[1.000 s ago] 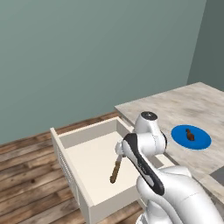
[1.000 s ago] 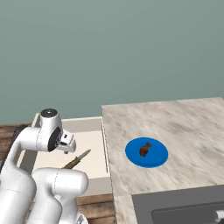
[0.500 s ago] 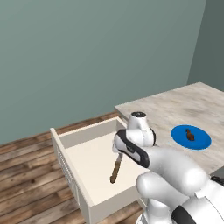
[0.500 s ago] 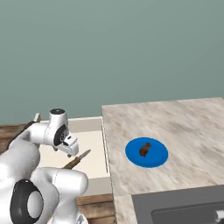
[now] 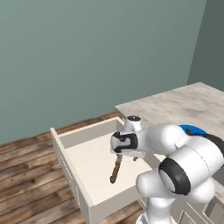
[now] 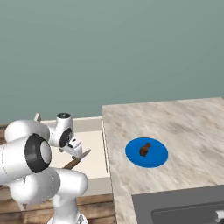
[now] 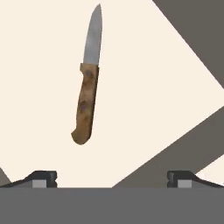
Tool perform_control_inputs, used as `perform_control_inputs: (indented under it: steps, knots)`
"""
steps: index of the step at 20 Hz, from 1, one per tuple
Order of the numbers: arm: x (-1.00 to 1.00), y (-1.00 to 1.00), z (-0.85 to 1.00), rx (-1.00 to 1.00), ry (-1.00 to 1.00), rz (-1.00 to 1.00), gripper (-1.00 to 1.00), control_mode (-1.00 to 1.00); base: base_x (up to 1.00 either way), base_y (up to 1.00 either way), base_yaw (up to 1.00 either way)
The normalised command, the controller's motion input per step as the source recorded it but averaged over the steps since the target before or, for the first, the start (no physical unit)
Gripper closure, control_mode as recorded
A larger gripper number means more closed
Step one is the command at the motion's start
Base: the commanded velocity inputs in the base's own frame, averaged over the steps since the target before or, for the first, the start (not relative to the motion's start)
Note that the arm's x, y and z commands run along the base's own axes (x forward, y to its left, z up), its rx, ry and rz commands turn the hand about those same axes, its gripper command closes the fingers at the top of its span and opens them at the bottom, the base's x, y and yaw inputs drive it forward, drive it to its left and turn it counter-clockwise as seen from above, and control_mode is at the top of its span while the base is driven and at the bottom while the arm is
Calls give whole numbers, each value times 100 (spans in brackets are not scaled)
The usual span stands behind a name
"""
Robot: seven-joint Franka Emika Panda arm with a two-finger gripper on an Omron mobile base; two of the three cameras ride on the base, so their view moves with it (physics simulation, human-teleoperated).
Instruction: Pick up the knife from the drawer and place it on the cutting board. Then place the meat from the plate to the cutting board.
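Observation:
The knife (image 7: 87, 100), with a brown wooden handle and a grey blade, lies flat on the pale floor of the open drawer (image 5: 89, 159). My gripper (image 7: 111, 177) hangs above it with its jaws wide apart and nothing between them. Seen from the left base, the gripper (image 5: 127, 157) covers the blade's tip end and the knife's handle (image 5: 115, 173) and part of the blade show. From the right base, the gripper (image 6: 76, 148) sits just over the knife (image 6: 75, 161) in the drawer (image 6: 94, 151). The meat (image 6: 144, 149) rests on the blue plate (image 6: 158, 154). The cutting board is out of view.
The grey stone counter (image 6: 175, 122) runs right of the drawer, with a dark sink (image 6: 183, 210) at its near edge. The plate (image 5: 192, 129) peeks out behind my arm. Wooden flooring (image 5: 26, 175) lies left of the drawer.
The hand has swung left and come down over the knife in the drawer. The jaws have stayed wide apart and the knife has not moved.

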Motion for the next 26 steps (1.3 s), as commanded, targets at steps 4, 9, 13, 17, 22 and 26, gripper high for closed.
perform_control_inputs:
  steps: [4, 9, 13, 17, 22, 26]
  knots:
    - [49, 0, -44, 0, 4, 0, -100, -100, 0, 0, 0]
    - [55, 0, -31, 0, 12, 0, -100, -100, 0, 0, 0]
    - [45, 4, -37, 0, 17, 0, -100, -100, 0, 0, 0]
    - [39, 6, -35, 0, 15, 0, -100, -100, 0, 0, 0]
    - [35, 15, -37, 0, 13, 0, -100, -100, 0, 0, 0]
    - [33, 13, -33, 0, 13, 0, -100, -100, 0, 0, 0]
